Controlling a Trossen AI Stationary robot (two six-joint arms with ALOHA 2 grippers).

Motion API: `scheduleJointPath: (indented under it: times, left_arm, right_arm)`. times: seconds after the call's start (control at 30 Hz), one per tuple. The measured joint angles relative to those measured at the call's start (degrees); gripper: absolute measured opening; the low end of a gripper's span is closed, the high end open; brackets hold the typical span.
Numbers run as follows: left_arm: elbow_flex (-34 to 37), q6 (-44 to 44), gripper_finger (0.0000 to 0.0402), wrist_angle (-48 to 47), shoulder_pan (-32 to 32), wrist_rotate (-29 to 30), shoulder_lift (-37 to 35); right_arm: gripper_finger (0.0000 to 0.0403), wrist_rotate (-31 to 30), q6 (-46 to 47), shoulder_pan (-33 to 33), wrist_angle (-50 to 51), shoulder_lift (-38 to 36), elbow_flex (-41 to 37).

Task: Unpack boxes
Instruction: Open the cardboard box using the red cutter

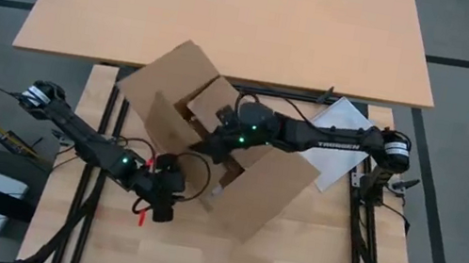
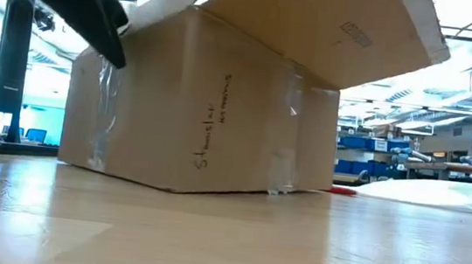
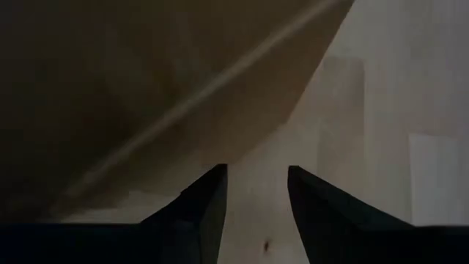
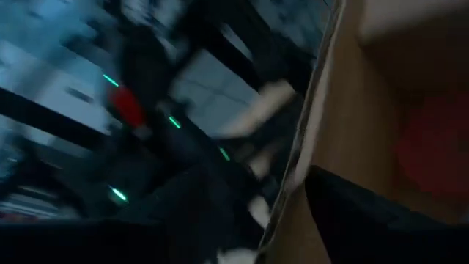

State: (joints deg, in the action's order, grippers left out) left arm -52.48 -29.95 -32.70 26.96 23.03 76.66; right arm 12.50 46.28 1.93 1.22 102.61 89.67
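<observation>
The brown cardboard box stands mid-table with its flaps open; one big flap juts toward the near right. My right gripper reaches into the box from the right. It is open, and a raised flap of the box runs between its two fingers; whether they touch it I cannot tell. Something red lies blurred inside the box. My left gripper hangs open near the box's near left corner, above the table, with the box's side ahead of it.
Thin red bits show beside my left wrist; what they are I cannot tell. A white bag lies right of the box, with a small red thing on the table near it. A second table stands behind.
</observation>
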Motion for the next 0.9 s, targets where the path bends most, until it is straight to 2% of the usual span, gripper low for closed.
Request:
scheduleJointPath:
  times: [0.1, 0.37, 0.53, 0.73, 0.9]
  left_arm:
    - [-2.4, 1.3, 0.0156, -2.5, 0.0, 0.9, -0.1]
    - [-11.7, 1.1, 0.0156, -18.4, 0.0, 5.9, -0.2]
    - [-13.9, 1.0, 0.0156, -23.2, 0.0, 7.4, -0.2]
    - [-13.9, -1.3, 0.0156, -22.9, 0.0, 7.8, -4.3]
    - [-13.9, -3.9, 0.0156, -23.4, 0.0, 10.2, -11.6]
  right_arm:
    - [0.023, 2.2, -0.1, -0.3, -3.7, 0.0, 0.0]
    - [0.0223, 3.2, -4.1, 0.5, -3.1, -0.3, 0.0]
    - [0.0215, 3.9, -5.2, 2.1, -2.3, -0.3, 0.2]
    - [0.0204, 2.3, -14.5, 3.5, 14.4, -0.3, 8.4]
    - [0.0198, -6.2, -22.0, 5.4, 31.9, -0.3, 16.2]
